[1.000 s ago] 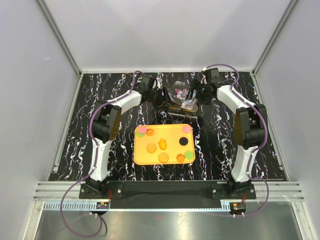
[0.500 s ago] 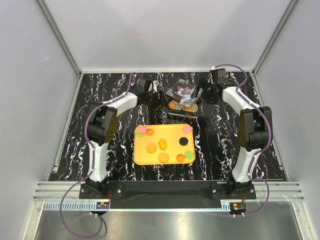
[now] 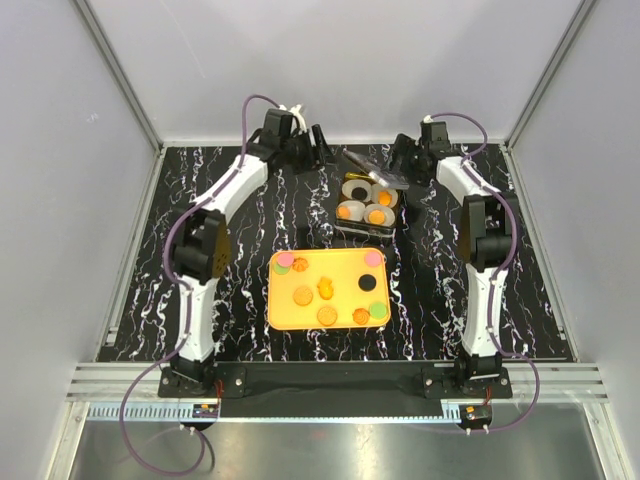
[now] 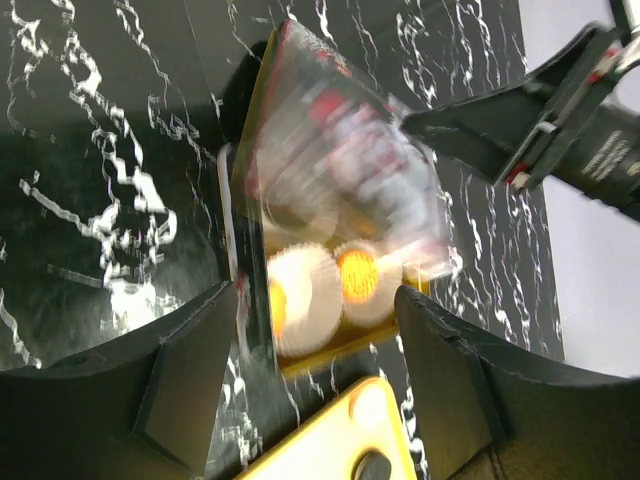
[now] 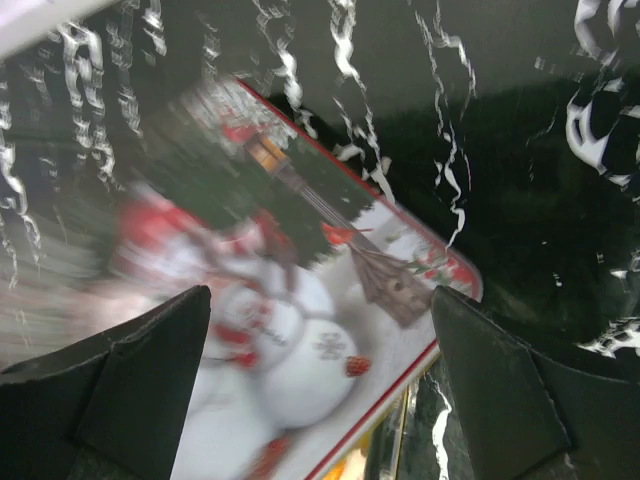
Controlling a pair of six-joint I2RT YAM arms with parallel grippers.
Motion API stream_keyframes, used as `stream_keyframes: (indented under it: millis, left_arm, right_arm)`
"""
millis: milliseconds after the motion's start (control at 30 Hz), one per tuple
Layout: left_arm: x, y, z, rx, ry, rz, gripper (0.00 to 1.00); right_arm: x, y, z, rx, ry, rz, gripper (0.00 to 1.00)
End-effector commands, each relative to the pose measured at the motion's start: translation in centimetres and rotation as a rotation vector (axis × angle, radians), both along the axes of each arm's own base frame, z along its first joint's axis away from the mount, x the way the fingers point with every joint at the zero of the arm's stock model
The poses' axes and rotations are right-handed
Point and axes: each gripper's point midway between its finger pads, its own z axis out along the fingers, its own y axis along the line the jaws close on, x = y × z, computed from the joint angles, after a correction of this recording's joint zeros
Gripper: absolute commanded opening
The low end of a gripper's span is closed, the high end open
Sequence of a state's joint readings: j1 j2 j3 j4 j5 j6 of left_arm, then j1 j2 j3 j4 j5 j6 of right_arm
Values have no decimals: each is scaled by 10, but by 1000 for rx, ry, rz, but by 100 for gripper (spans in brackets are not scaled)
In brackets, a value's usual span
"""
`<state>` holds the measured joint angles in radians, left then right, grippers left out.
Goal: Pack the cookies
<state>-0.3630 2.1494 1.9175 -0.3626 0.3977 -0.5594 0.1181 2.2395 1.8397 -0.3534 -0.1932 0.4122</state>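
Several cookies, orange (image 3: 303, 296), black (image 3: 367, 283), pink and green, lie on the yellow tray (image 3: 345, 300) at the table's middle. Behind it stands a small box (image 3: 338, 226) of white paper cups, some holding orange cookies (image 3: 345, 212); these also show in the left wrist view (image 4: 358, 278). Its snowman-printed lid (image 3: 372, 170) stands tilted open over the box's far edge. My left gripper (image 3: 322, 150) is open and empty, far left of the box (image 4: 340, 352). My right gripper (image 3: 397, 160) is open just right of the lid, which fills its wrist view (image 5: 300, 330).
The black marbled table (image 3: 250, 250) is walled by white panels on three sides. The tray's corner shows low in the left wrist view (image 4: 320, 440). The right gripper appears at the upper right of the left wrist view (image 4: 560, 110).
Both grippers have moved back toward the far wall, away from the box. The lid, which lay over the box, now stands tilted open and the cups are exposed.
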Motion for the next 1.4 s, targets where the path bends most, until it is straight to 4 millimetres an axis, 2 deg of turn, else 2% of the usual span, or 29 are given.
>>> stream_keyframes:
  millis: [0, 67, 100, 167, 300, 467, 567, 667, 700, 733, 833, 1067, 1133, 1233, 1267, 1367]
  left_arm:
    - [23, -6, -29, 12, 24, 43, 69]
    - [32, -7, -28, 2, 16, 62, 69]
    - [34, -11, -37, 2, 28, 61, 69]
    - [39, -13, -35, 7, 24, 64, 69]
    - [47, -11, -44, 16, 28, 97, 69]
    - [59, -21, -33, -40, -11, 92, 71]
    - [62, -27, -36, -74, -21, 79, 72]
    - [61, -32, -31, -126, -33, 76, 72]
    - [59, -36, -38, -123, -17, 67, 72]
    - [62, -40, -31, -128, -26, 62, 71]
    - [59, -46, -45, -135, 12, 67, 71]
    - [52, -76, -42, -219, 22, 68, 70]
    - [51, -82, -43, -242, 43, 75, 67]
    - [46, -86, -53, -230, 82, 86, 64]
    - [45, -88, -48, -233, 68, 88, 63]
    - [38, -92, -50, -240, 75, 98, 60]
  right_arm:
    - [-2, 3, -15, -3, 44, 4, 100]
    - [-6, 1, -20, -26, 55, 3, 99]
    - [-7, 0, -19, -36, 55, 10, 98]
    - [-11, 1, -19, -65, 58, 32, 98]
    - [-16, 1, -17, -93, 55, 61, 97]
    - [-21, 2, -23, -100, 73, 81, 97]
    - [-22, 4, -28, -95, 81, 86, 97]
    - [-22, 4, -29, -91, 83, 86, 96]
    - [-22, 5, -31, -93, 86, 86, 96]
    - [-21, 5, -29, -92, 81, 85, 96]
    - [-21, 6, -30, -88, 83, 87, 96]
    - [-22, 6, -32, -85, 85, 86, 96]
    - [-22, 6, -31, -87, 86, 86, 96]
    - [-21, 6, -27, -85, 79, 84, 96]
    - [-21, 6, -27, -86, 78, 88, 97]
    - [-21, 7, -26, -79, 78, 88, 96]
